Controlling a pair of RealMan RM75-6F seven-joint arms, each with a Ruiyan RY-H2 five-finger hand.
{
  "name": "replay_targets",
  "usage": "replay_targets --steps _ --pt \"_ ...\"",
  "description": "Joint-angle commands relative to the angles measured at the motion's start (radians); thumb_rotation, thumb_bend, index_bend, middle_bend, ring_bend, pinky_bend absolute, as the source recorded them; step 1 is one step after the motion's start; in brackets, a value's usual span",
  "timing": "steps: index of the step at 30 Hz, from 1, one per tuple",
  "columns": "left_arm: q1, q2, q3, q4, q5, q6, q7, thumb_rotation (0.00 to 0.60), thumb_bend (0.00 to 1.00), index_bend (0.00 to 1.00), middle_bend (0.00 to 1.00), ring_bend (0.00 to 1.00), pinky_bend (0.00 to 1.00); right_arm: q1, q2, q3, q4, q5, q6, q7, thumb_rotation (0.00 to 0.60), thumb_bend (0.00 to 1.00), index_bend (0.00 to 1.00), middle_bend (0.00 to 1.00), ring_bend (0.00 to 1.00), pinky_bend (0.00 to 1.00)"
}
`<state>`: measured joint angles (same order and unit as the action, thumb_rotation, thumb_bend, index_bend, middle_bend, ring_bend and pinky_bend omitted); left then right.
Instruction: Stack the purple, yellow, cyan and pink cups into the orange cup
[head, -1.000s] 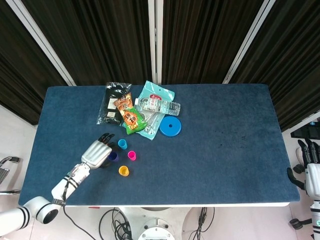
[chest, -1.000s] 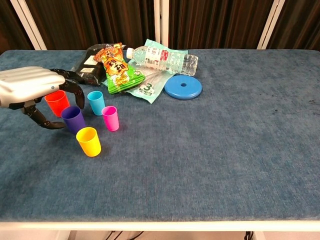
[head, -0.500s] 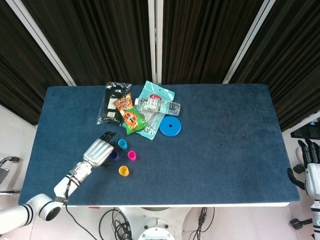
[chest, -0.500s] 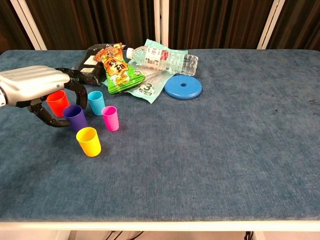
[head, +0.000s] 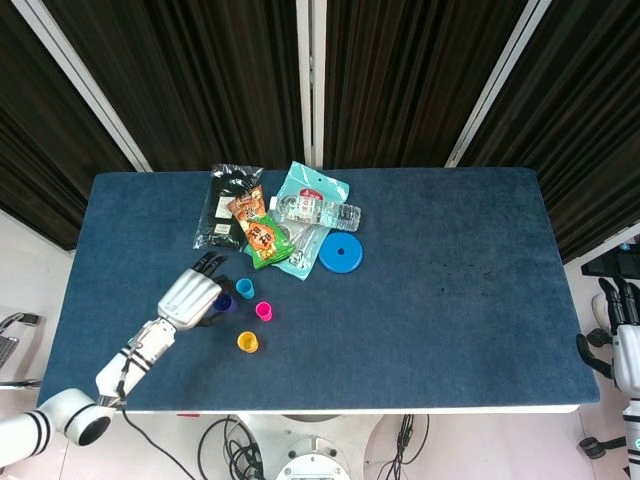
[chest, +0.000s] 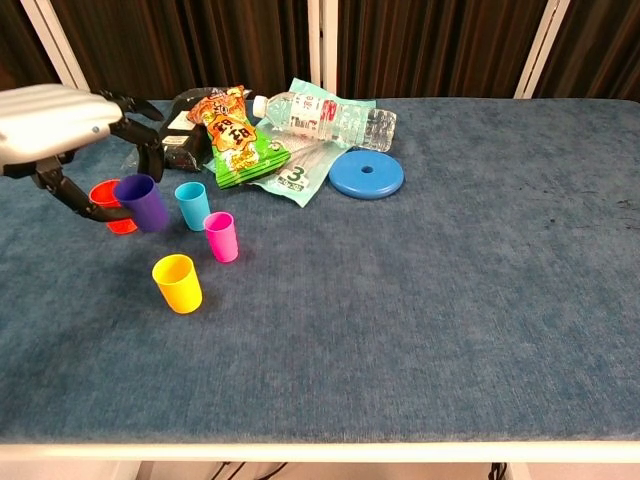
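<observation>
A blue-carpeted table (chest: 450, 300) holds a cluster of small cups and clutter on its left half. The robot's left arm reaches in from the near-left corner, forearm angled up toward the middle, and its silver left hand (chest: 55, 115) sits palm-down over the cups, dark fingers (chest: 140, 125) curled downward. The hand holds the purple cup (chest: 141, 202) between thumb and fingers, lifted off the cloth and tilted, its open mouth pointing up and toward the left, its long axis leaning rather than upright. Directly behind and to the left of it, partly hidden, the orange cup (chest: 105, 205) stands on the table with its mouth up. The cyan cup (chest: 192, 205) stands upright just right of the purple one, the pink cup (chest: 221, 237) upright just right and nearer, and the yellow cup (chest: 177, 283) upright nearest the front edge, apart from the others. Behind the cups lie a green snack bag (chest: 235, 140), a black packet (chest: 185, 125), a clear water bottle (chest: 325, 115) on its side over a teal pouch (chest: 300, 165), and a blue disc (chest: 366, 175). The right hand (head: 620, 335) hangs off the table's right end, fingers pointing upward; whether they are spread or closed cannot be told
</observation>
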<state>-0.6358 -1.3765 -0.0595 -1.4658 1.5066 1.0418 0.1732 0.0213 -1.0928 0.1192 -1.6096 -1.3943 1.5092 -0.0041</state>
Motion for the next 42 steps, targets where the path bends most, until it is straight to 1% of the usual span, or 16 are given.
replay_targets --steps 1,4,6,10,13,22,30,32,33,34,35,37,40,42 --pt "0.013 0.070 -0.027 -0.059 -0.045 0.016 0.019 0.600 0.25 0.48 0.46 0.09 0.09 0.002 0.002 -0.002 0.001 -0.006 -0.003 0.005 0.600 0.29 0.00 0.00 0.00 0.00" --pt "0.015 0.102 -0.040 -0.071 -0.090 -0.002 0.021 0.600 0.25 0.49 0.46 0.09 0.09 0.002 0.005 -0.007 0.002 -0.010 -0.009 0.017 0.600 0.29 0.00 0.00 0.00 0.00" --pt "0.014 0.106 -0.046 -0.065 -0.116 -0.015 0.011 0.600 0.25 0.49 0.46 0.09 0.09 0.001 0.006 -0.008 0.004 -0.009 -0.009 0.019 0.600 0.29 0.00 0.00 0.00 0.00" --pt "0.004 0.085 -0.043 -0.014 -0.160 -0.065 -0.001 0.600 0.25 0.49 0.46 0.09 0.09 -0.003 0.010 -0.007 -0.001 -0.013 -0.002 0.029 0.600 0.29 0.00 0.00 0.00 0.00" --pt "0.002 0.059 -0.040 0.022 -0.178 -0.084 -0.020 0.600 0.25 0.48 0.46 0.09 0.09 -0.006 0.018 -0.009 -0.003 -0.014 -0.002 0.046 0.600 0.29 0.00 0.00 0.00 0.00" --pt "-0.003 0.012 -0.037 0.104 -0.178 -0.093 -0.061 0.600 0.25 0.48 0.46 0.09 0.08 -0.006 0.018 -0.011 0.002 -0.007 -0.010 0.050 0.600 0.29 0.00 0.00 0.00 0.00" --pt "-0.001 0.010 -0.033 0.105 -0.169 -0.088 -0.078 0.600 0.25 0.48 0.45 0.09 0.08 -0.002 0.014 -0.010 0.003 -0.005 -0.018 0.043 0.600 0.29 0.00 0.00 0.00 0.00" --pt "-0.002 0.008 -0.033 0.108 -0.171 -0.090 -0.080 0.600 0.25 0.45 0.45 0.09 0.08 -0.001 0.013 -0.011 0.001 -0.005 -0.018 0.041 0.600 0.29 0.00 0.00 0.00 0.00" --pt "-0.002 0.007 -0.032 0.110 -0.171 -0.092 -0.080 0.600 0.24 0.42 0.43 0.09 0.08 -0.001 0.013 -0.011 0.001 -0.005 -0.019 0.040 0.600 0.29 0.00 0.00 0.00 0.00" --pt "-0.003 0.006 -0.031 0.111 -0.173 -0.096 -0.082 0.600 0.24 0.35 0.41 0.09 0.08 -0.001 0.012 -0.012 0.001 -0.004 -0.020 0.040 0.600 0.29 0.00 0.00 0.00 0.00" --pt "-0.003 0.006 -0.031 0.110 -0.174 -0.099 -0.086 0.600 0.23 0.30 0.38 0.09 0.08 -0.001 0.011 -0.012 0.001 -0.003 -0.021 0.040 0.600 0.29 0.00 0.00 0.00 0.00" --pt "-0.003 0.008 -0.031 0.108 -0.170 -0.097 -0.094 0.600 0.21 0.19 0.30 0.07 0.07 -0.001 0.011 -0.012 0.002 0.000 -0.022 0.040 0.600 0.29 0.00 0.00 0.00 0.00" --pt "0.001 0.019 -0.037 0.092 -0.159 -0.072 -0.098 0.600 0.21 0.15 0.23 0.04 0.07 -0.002 0.013 -0.010 0.002 0.001 -0.020 0.041 0.600 0.29 0.00 0.00 0.00 0.00" --pt "0.006 0.039 -0.040 0.059 -0.152 -0.050 -0.080 0.600 0.21 0.15 0.23 0.04 0.07 -0.002 0.015 -0.008 0.002 0.001 -0.017 0.042 0.600 0.29 0.00 0.00 0.00 0.00"
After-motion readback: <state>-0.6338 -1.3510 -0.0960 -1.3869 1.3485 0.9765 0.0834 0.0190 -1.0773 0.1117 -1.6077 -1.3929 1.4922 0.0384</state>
